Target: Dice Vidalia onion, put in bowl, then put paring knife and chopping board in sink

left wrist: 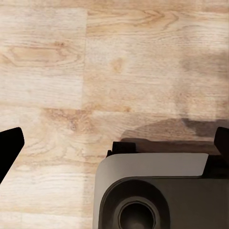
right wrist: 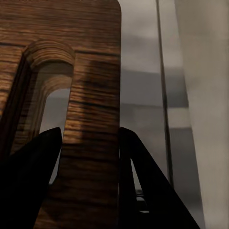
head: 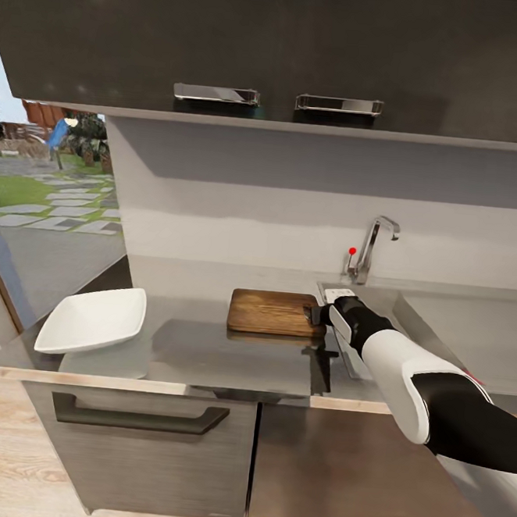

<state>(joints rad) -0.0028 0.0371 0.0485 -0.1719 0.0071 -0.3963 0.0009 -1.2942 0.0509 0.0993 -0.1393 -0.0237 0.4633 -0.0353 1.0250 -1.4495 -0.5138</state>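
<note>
Chopping board (head: 273, 312) lies flat on countertop (head: 204, 348), long axis running left-right along the counter, its right short end just beside the sink (head: 456, 331) rim. That end carries the handle cut-out, & right gripper (head: 317, 314) is at it. In right wrist view the board (right wrist: 90, 95) extends off to the left of the jaws, w/ the bar of wood betw. slot & board edge sitting betw. the two dark fingers (right wrist: 33, 181): one finger over the slot, the other past the outer edge. Jaws look closed down to about the bar's width, prob. gripping the board end, tho actual contact is hard to confirm. My read: next move is to carry the board rightward into the basin, so what matters is that the sink lies right beside the held end, on the right arm's side.

Left gripper (left wrist: 114, 143) hangs low, well apart from the counter, pointing at wood floor (left wrist: 95, 71) & robot's own base (left wrist: 157, 191); fingertips at opposite frame edges, so wide apart, nothing in it.

Count: 1 board, 1 white bowl (head: 92, 320) at counter's left end, well apart from board, 1 tap (head: 372, 245) w/ red dot behind sink. Bowl looks empty from this angle. 2 cabinet handles up top.
</note>
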